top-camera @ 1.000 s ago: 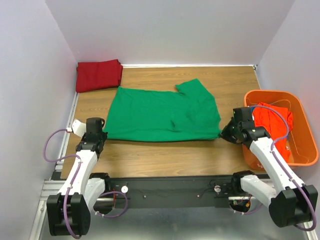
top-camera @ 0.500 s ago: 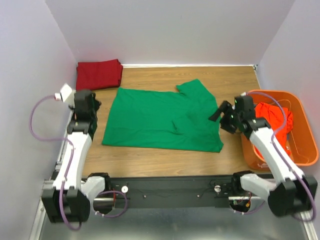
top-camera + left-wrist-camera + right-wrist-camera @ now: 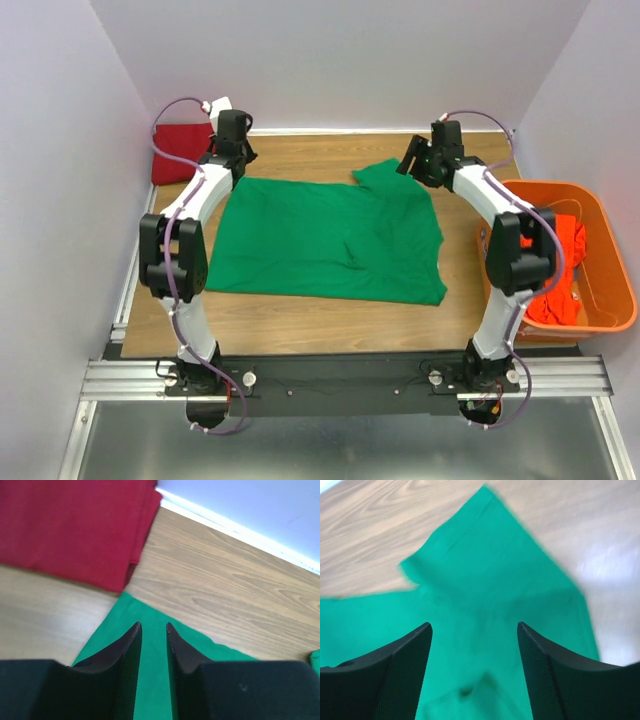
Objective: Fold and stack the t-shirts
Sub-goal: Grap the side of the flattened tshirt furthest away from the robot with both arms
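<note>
A bright green t-shirt [image 3: 330,235] lies spread flat on the wooden table, one sleeve pointing to the far right. My left gripper [image 3: 240,160] hovers over its far left corner; in the left wrist view the green cloth [image 3: 107,632] shows under the left gripper [image 3: 152,626], whose jaws stand narrowly open with nothing between them. My right gripper [image 3: 412,160] hangs over the far right sleeve [image 3: 485,570], and the right gripper [image 3: 474,625] is wide open and empty. A folded dark red t-shirt [image 3: 180,150] [image 3: 75,525] rests at the far left corner. An orange-red t-shirt [image 3: 565,240] lies in the basket.
A rigid orange basket [image 3: 545,187] stands at the right edge of the table beside the right arm. White walls close in the far side and both flanks. Bare wood [image 3: 320,320] runs along the near edge in front of the green shirt.
Both arms have swung from the near corners of the green shirt to its far corners. The right gripper has opened wide. The green shirt lies flat, a little nearer.
</note>
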`<state>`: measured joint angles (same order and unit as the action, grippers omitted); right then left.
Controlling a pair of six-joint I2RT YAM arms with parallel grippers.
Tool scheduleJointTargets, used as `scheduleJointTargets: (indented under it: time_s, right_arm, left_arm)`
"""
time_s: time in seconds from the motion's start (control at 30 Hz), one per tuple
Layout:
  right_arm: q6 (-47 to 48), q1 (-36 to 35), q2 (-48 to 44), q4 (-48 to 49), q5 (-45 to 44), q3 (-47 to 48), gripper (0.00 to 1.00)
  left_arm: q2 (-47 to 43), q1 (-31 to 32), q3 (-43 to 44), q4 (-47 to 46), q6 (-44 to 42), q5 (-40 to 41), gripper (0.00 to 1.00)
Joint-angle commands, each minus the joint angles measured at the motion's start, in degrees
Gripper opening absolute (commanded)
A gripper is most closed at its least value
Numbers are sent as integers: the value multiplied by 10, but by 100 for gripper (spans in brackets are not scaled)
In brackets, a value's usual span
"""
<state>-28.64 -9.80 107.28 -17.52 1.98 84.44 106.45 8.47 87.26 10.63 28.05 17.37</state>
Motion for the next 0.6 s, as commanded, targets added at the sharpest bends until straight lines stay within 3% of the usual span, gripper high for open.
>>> scheduleJointTargets:
  time_s: [0.0,0.3,0.57]
  right_arm:
    - [63,-3,104,13,-64,82,73]
    - [99,-3,292,11,-78,303,66]
    - [98,-2,382,1,-82,386,58]
  left_arm:
    - [42,2,47,11,-42,-5,34]
    - [115,9,99,15,-71,1,33]
    - [121,9,106,10,-72,-9,33]
